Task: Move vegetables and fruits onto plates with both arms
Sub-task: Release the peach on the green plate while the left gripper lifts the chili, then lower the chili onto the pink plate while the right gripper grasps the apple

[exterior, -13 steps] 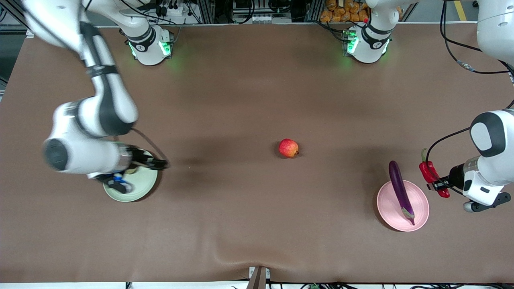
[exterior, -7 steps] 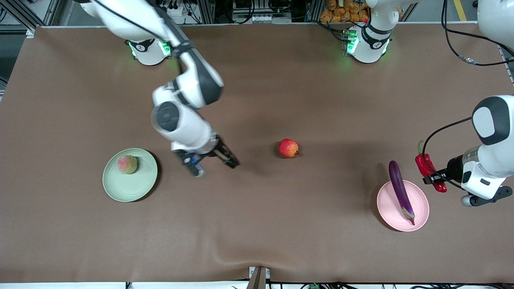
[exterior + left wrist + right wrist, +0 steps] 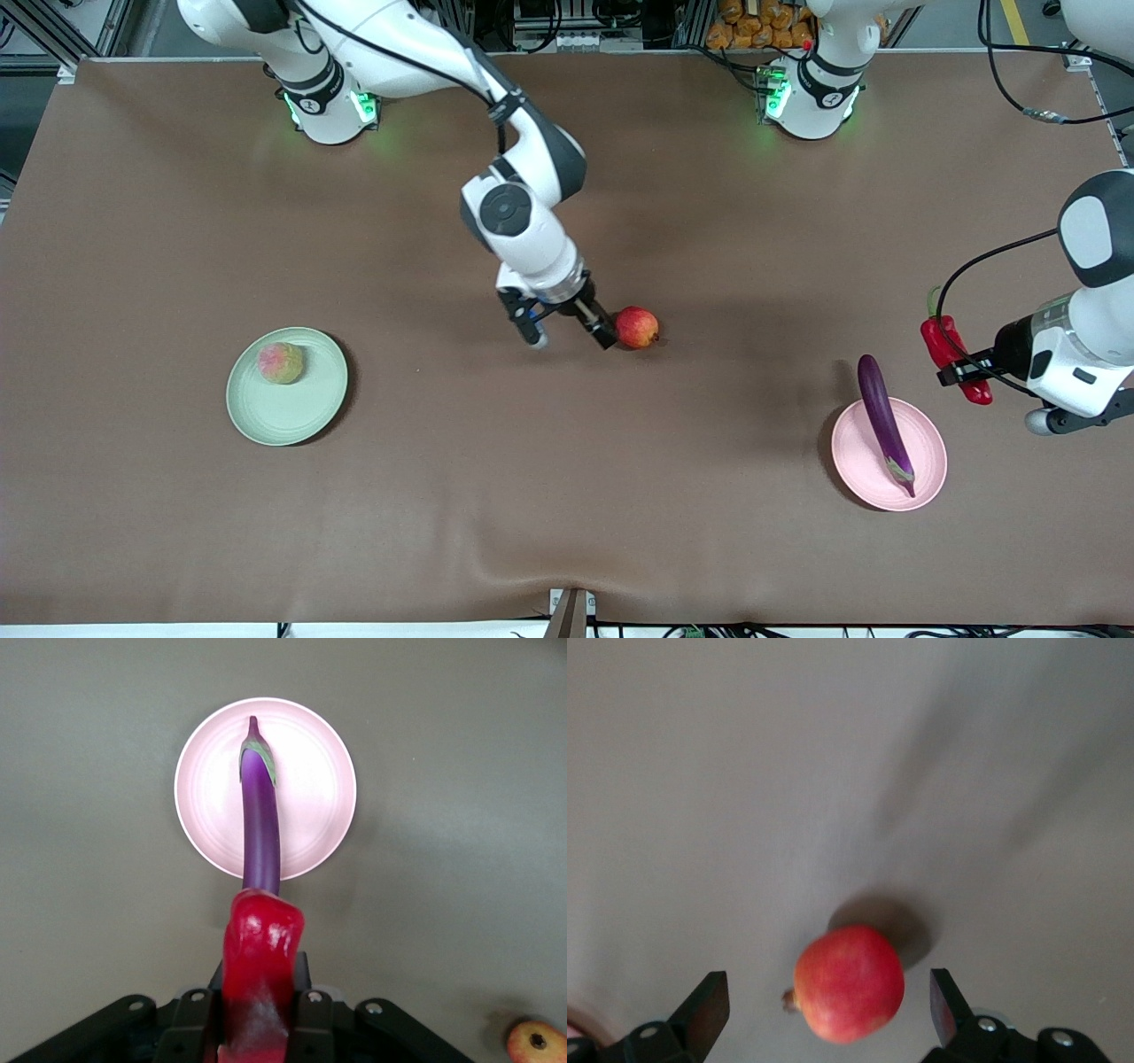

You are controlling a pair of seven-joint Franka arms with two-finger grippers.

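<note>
While clamping chili, left pincer.

We see the right gripper just beside the pomegranate while the left gripper holds the chili pepper near the pink plate.

No readable text, labels, brands or numbers in any view. Small dark marks on the two green-lit arm bases are too small to make out.
</note>
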